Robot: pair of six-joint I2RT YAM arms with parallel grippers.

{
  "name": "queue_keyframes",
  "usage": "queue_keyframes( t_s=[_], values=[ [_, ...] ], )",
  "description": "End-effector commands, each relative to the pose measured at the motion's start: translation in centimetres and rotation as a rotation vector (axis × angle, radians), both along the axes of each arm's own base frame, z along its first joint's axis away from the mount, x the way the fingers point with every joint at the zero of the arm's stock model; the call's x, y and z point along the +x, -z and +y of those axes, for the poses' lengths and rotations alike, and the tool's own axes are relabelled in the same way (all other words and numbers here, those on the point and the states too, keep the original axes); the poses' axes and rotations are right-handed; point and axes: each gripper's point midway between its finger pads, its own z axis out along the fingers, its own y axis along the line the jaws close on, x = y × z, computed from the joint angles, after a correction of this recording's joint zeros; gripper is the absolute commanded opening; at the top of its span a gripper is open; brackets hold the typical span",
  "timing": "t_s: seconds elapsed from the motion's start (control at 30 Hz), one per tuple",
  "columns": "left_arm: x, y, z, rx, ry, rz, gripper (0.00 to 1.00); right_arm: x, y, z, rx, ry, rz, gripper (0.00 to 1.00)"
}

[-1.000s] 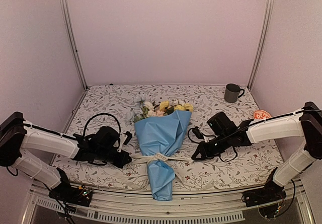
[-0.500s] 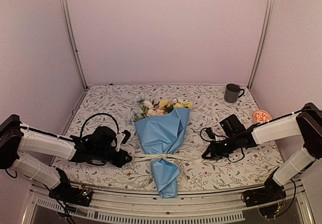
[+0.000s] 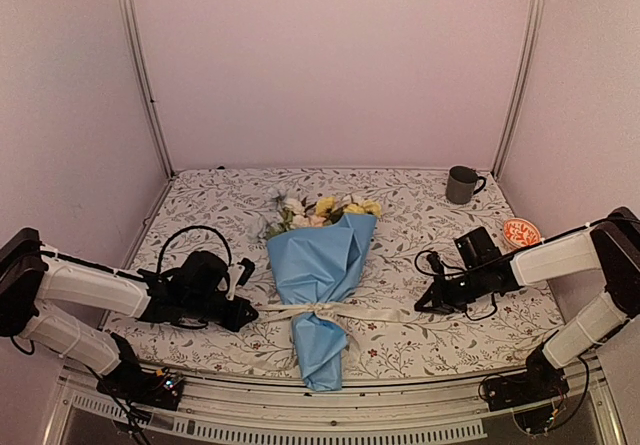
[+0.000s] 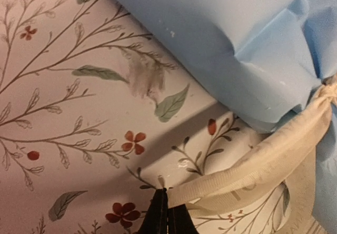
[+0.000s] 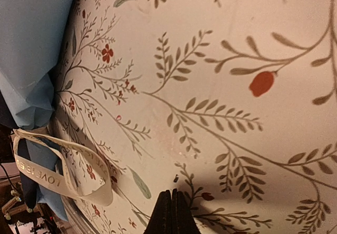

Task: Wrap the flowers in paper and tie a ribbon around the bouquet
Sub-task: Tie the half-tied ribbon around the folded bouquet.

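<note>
The bouquet lies in mid-table: a light blue paper [image 3: 318, 270] cone with the flowers [image 3: 322, 208] poking from its far, wide end. The cream ribbon [image 3: 330, 312] is knotted round the cone's narrow waist. My left gripper [image 3: 247, 315] sits left of the knot, shut on the ribbon's left end. In the left wrist view the ribbon [image 4: 253, 171] runs taut from the gripper [image 4: 167, 209] to the paper [image 4: 237, 44]. My right gripper [image 3: 420, 306] rests right of the bouquet, shut. In its wrist view the gripper [image 5: 171, 202] holds nothing, and a ribbon loop [image 5: 39, 165] lies apart beside the paper [image 5: 31, 39].
A grey mug [image 3: 461, 184] stands at the back right. A small orange patterned dish [image 3: 520, 230] lies near the right wall. The floral tablecloth [image 3: 200, 215] covers the table. Metal posts rise at both back corners, and a rail runs along the front edge.
My right gripper has drawn away to the right of the bouquet. The ribbon has pulled tighter round the cone, and the bouquet has shifted slightly. The left gripper has stayed put.
</note>
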Motion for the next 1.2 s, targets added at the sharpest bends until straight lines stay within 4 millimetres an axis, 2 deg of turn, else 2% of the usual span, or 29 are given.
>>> queue_keyframes(
  t_s=[0.0,0.1,0.2,0.27,0.33,0.37,0.43,0.57,0.73,0.8,0.97,1.03,1.07,1.17],
  values=[
    [-0.4,2.5,3.3,0.113,-0.077,0.059,0.00,-0.4,2.2,-3.2,-0.113,0.082,0.043,0.00],
    [-0.4,2.5,3.4,0.113,-0.082,0.060,0.00,-0.4,2.2,-3.4,-0.107,0.089,0.046,0.00],
    [-0.4,2.1,2.6,0.087,-0.047,0.054,0.00,-0.2,1.7,-2.7,-0.061,0.068,0.035,0.00],
    [-0.4,1.8,2.3,0.073,-0.035,0.048,0.00,0.0,0.5,-1.7,-0.011,0.037,0.012,0.00],
    [-0.3,1.6,2.2,0.071,-0.032,0.038,0.00,0.2,-1.4,0.0,0.047,-0.030,-0.037,0.01],
    [-0.2,1.4,2.2,0.070,-0.030,0.033,0.00,0.2,-2.3,0.9,0.060,-0.073,-0.070,0.06],
    [-0.1,1.2,2.0,0.064,-0.027,0.026,0.00,0.1,-3.5,2.6,0.070,-0.140,-0.121,0.22],
    [0.0,1.1,2.0,0.063,-0.029,0.021,0.00,0.1,-4.4,5.4,0.028,-0.224,-0.190,0.44],
    [-0.3,1.2,2.1,0.062,-0.025,0.028,0.00,-1.6,-2.8,7.6,-0.031,-0.335,-0.189,0.67],
    [-0.3,1.2,2.2,0.061,-0.027,0.027,0.00,-2.6,-2.0,8.2,-0.036,-0.378,-0.173,0.73],
    [-0.1,0.9,2.3,0.057,-0.038,0.013,0.00,-4.8,-0.3,9.4,-0.088,-0.468,-0.167,0.73],
    [0.0,0.7,2.3,0.056,-0.044,0.009,0.00,-4.8,0.4,9.1,-0.137,-0.466,-0.165,0.67],
    [0.0,0.7,2.4,0.057,-0.047,0.009,0.00,-4.7,0.8,8.9,-0.152,-0.461,-0.159,0.59],
    [0.0,0.6,2.3,0.050,-0.047,0.009,0.00,-4.8,0.9,8.8,-0.157,-0.452,-0.149,0.23]
  ],
)
